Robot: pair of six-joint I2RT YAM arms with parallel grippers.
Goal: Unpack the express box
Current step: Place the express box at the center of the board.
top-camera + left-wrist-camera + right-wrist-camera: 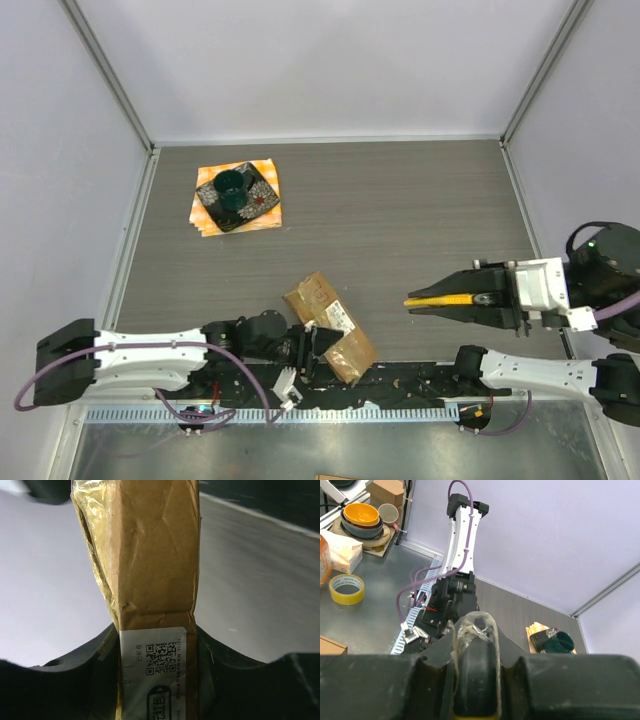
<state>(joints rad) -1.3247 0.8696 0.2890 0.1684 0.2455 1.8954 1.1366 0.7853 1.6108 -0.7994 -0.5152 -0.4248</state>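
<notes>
Table point(400, 220): grey, walled on three sides.
Box point(318, 298): near edge, centre, label up.
Left gripper point(312, 345): clamped on box's middle, probably steadying it for cutting.
Right gripper point(480, 298): closed on yellow tool point(440, 299), likely a cutter; tip aimed at box, not touching.
Dish point(237, 193): far left, well apart from box.

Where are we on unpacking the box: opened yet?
Done: left pincer grips the express box around its middle; right pincer holds a yellow-and-black tool. In hand: tool points at the box, apart from it. Left: shiny tape looks uncut, box closed, nothing taken out.
</notes>
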